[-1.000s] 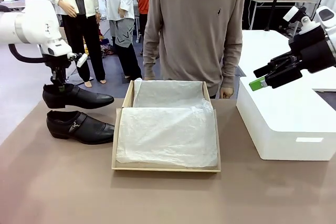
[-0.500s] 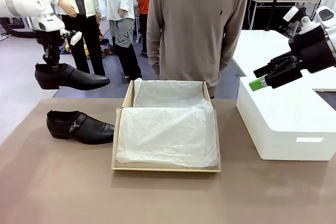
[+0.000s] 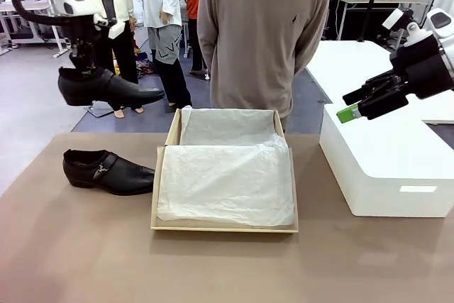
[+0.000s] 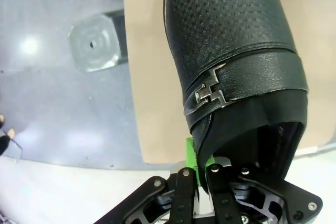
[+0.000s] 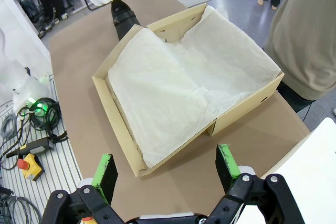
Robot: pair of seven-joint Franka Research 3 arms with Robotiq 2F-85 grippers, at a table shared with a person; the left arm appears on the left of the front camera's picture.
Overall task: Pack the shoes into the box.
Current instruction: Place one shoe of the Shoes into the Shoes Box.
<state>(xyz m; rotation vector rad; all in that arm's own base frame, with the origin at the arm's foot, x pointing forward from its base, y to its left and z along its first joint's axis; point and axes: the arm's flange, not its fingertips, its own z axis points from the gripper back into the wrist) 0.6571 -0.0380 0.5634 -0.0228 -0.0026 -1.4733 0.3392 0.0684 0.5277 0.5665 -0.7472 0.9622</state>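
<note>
Left hand (image 3: 84, 67) grips one shoe (image 3: 112, 90)

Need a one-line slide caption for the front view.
Left hand holds one shoe above the table; its mate lies beside the open tissue-lined box.

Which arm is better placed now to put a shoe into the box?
Left. The left gripper is shut on the heel of a shoe, raised left of the box. The right gripper hangs open and empty over the white block.
</note>
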